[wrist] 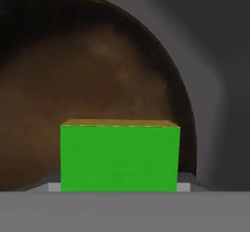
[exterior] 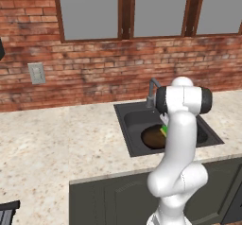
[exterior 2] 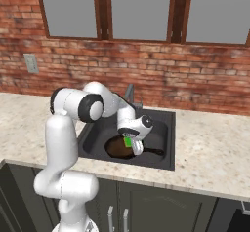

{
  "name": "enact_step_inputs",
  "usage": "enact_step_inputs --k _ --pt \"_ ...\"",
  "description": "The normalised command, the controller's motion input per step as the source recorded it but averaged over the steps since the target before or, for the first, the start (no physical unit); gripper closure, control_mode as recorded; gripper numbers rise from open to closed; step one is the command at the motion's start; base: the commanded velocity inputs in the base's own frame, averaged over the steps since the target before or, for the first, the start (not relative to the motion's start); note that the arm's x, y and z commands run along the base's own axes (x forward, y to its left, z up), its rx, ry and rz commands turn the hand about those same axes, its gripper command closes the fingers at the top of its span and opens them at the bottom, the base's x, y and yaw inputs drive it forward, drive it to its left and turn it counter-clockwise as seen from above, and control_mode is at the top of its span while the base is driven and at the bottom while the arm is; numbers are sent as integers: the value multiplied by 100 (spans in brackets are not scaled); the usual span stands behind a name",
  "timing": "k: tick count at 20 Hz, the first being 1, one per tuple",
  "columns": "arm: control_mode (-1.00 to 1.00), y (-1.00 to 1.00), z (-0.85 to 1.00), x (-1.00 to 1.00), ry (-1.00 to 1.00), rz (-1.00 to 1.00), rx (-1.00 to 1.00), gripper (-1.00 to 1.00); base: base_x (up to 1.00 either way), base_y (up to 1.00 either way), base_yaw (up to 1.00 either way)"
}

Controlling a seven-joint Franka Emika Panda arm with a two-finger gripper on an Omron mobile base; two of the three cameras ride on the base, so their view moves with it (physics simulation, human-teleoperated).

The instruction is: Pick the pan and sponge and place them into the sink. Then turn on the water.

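Note:
The dark brown pan (exterior: pixel 152 136) (exterior 2: pixel 117 149) lies on the floor of the dark grey sink (exterior: pixel 130 117) (exterior 2: pixel 163 124), its handle pointing right in the right base view. My gripper (exterior 2: pixel 131 145) hangs low over the pan's right side, shut on the green sponge (exterior 2: pixel 128 142) (exterior: pixel 164 130). In the hand view the sponge (wrist: pixel 119 158) stands close up, yellowish face on top, with the pan (wrist: pixel 97 80) right behind it and the sink wall (wrist: pixel 219 80) beyond. The grey faucet (exterior: pixel 152 89) (exterior 2: pixel 130 93) rises at the basin's back edge. The water is out of view.
Speckled beige counter (exterior: pixel 56 143) (exterior 2: pixel 210 148) runs on both sides of the basin, with a brick wall and windows behind. A light switch plate (exterior: pixel 36 73) is on the wall to the left. Dark cabinet doors (exterior 2: pixel 161 206) are below the counter.

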Motion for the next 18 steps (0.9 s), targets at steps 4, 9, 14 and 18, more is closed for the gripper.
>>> enact_step_inputs --k 4,9,14,18 --pt "-100 11 -27 44 0 12 0 100 0 0 0" --pt "-100 6 -29 26 0 12 0 100 0 0 0" --pt "-100 0 -7 0 0 8 0 -100 0 0 0" --pt "-100 -1 0 0 0 4 0 -100 0 0 0"
